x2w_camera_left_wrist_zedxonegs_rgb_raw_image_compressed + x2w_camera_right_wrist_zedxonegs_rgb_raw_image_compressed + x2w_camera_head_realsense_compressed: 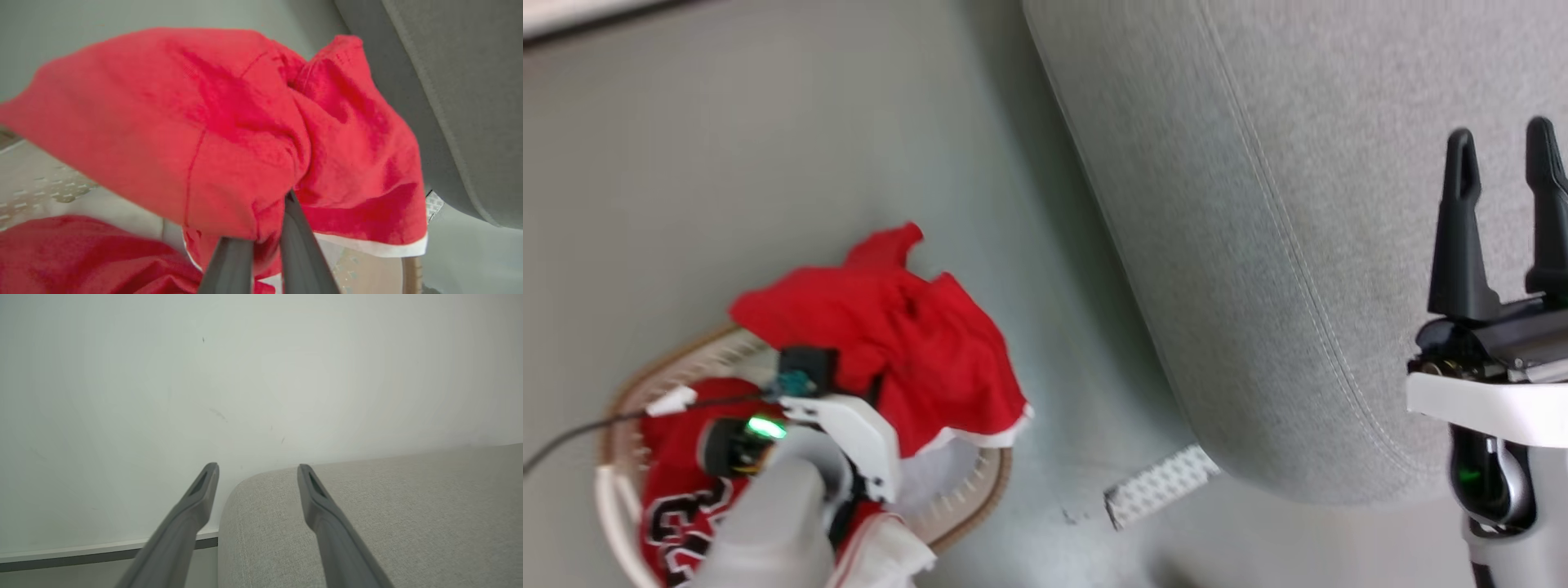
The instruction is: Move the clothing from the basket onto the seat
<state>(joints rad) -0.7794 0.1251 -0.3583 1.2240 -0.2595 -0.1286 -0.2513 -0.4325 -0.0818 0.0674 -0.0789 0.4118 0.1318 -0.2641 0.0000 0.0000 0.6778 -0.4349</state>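
A bright red piece of clothing (pixel 907 343) with white trim hangs bunched above the basket (pixel 980 498), a cream basket with a brown rim. My left gripper (pixel 265 228) is shut on its fabric (pixel 245 122); the fingertips are buried in the folds. A second red garment (pixel 678 506) with black-and-white lettering lies inside the basket, seen as a red heap (pixel 81 257) in the left wrist view. The light grey seat (pixel 1298 204) fills the upper right. Over it, my right gripper (pixel 1507 147) stands open with nothing between its fingers, which frame the seat's corner (pixel 367 506) in the right wrist view.
Pale grey-green floor (pixel 768 163) lies between basket and seat. A small white perforated block (pixel 1160 486) sits on the floor under the seat's rounded corner. A white wall (pixel 245 375) with a dark baseboard rises behind the seat. A black cable (pixel 572 437) trails left of the basket.
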